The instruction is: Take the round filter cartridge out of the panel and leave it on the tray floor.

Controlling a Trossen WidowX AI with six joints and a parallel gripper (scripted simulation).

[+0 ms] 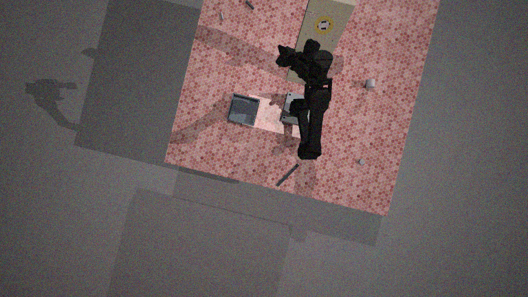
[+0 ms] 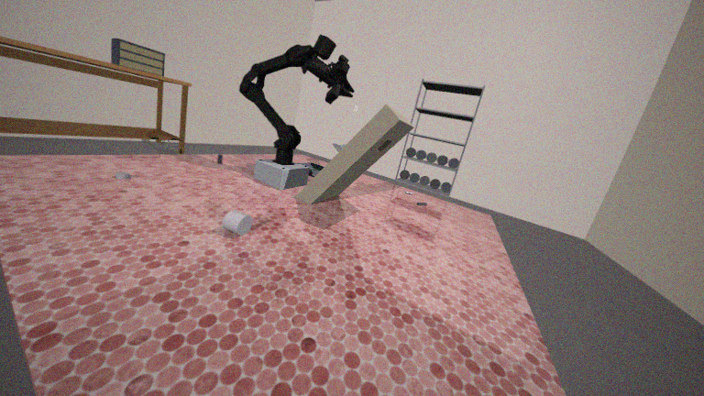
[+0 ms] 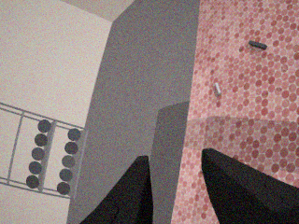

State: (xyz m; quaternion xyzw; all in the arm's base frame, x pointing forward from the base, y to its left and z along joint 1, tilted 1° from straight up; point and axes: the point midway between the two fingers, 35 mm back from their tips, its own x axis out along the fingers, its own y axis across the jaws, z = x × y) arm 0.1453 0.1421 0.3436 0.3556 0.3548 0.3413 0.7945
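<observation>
The round filter cartridge [image 1: 324, 25] sits in the sloping beige service panel [image 1: 335, 5] [image 2: 357, 158], inside a yellow ring, with two dark slots on its pale face. Whether it is exactly flush is too small to tell. The dark tray [image 1: 243, 113] lies to the left of the robot's base in the top view, with nothing visible on its floor. My gripper [image 1: 278, 53] [image 2: 342, 95] [image 3: 174, 155] is partly open, with nothing between its fingers. It is raised in the air, beside the panel in the top view, away from the cartridge and the tray. The wrist view shows neither cartridge nor tray.
A white cylinder [image 1: 370, 83] [image 2: 237, 222] lies right of the panel. A small grey disc [image 1: 361, 161] [image 2: 123, 176] and a dark bar [image 1: 287, 174] lie near the base. A short dark piece [image 1: 249, 4] [image 3: 258, 45] and a small pale piece [image 1: 221, 16] [image 3: 218, 89] lie upper left.
</observation>
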